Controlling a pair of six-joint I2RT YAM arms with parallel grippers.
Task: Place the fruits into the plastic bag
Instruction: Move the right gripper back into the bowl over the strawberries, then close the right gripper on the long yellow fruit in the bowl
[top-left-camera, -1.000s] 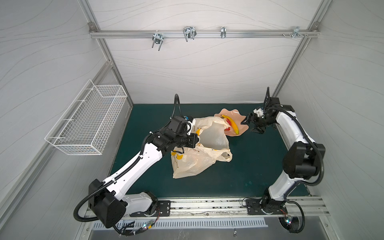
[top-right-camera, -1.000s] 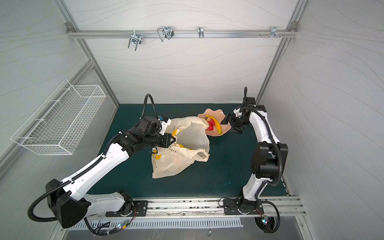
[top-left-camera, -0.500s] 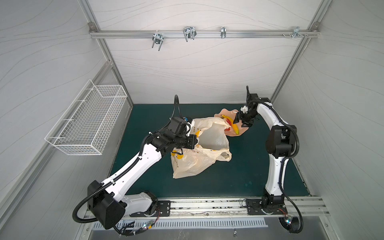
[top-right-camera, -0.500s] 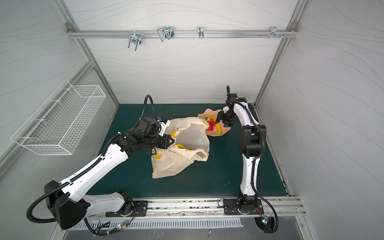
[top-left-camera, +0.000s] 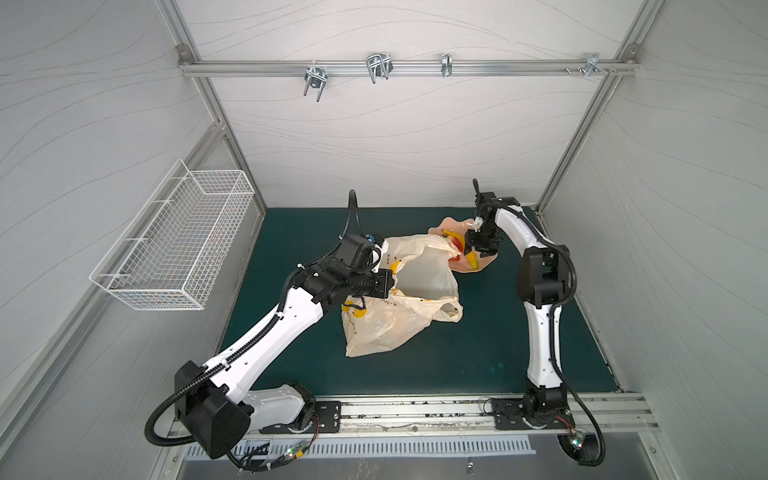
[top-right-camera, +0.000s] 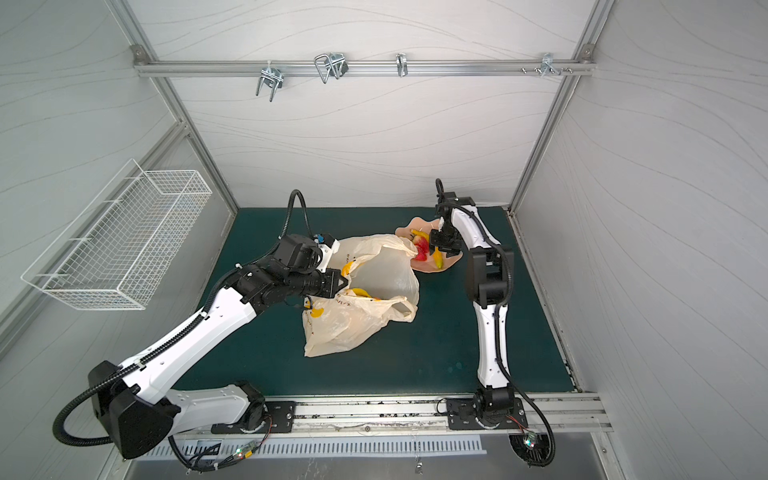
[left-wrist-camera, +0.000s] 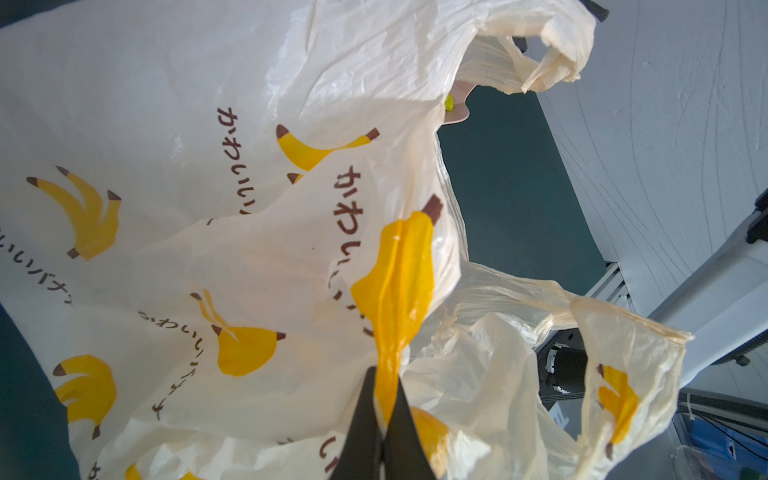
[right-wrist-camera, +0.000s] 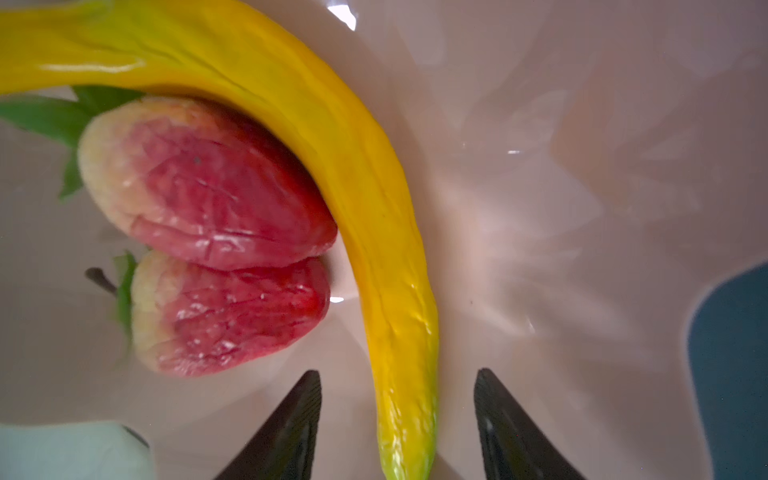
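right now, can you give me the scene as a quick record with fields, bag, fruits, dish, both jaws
plastic bag: crumpled on the green table, beside the pink dish
pink dish: holds banana and two strawberries
banana: curved against the strawberries
left jaws: shut on a fold of the plastic bag
right jaws: open, astride the banana's end, gaps either side

The plastic bag (left-wrist-camera: 166, 83) had dark brown Japanese writing on it. It said "かわいい" and "バナナ", printed again and again beside yellow banana pictures (left-wrist-camera: 89, 216).
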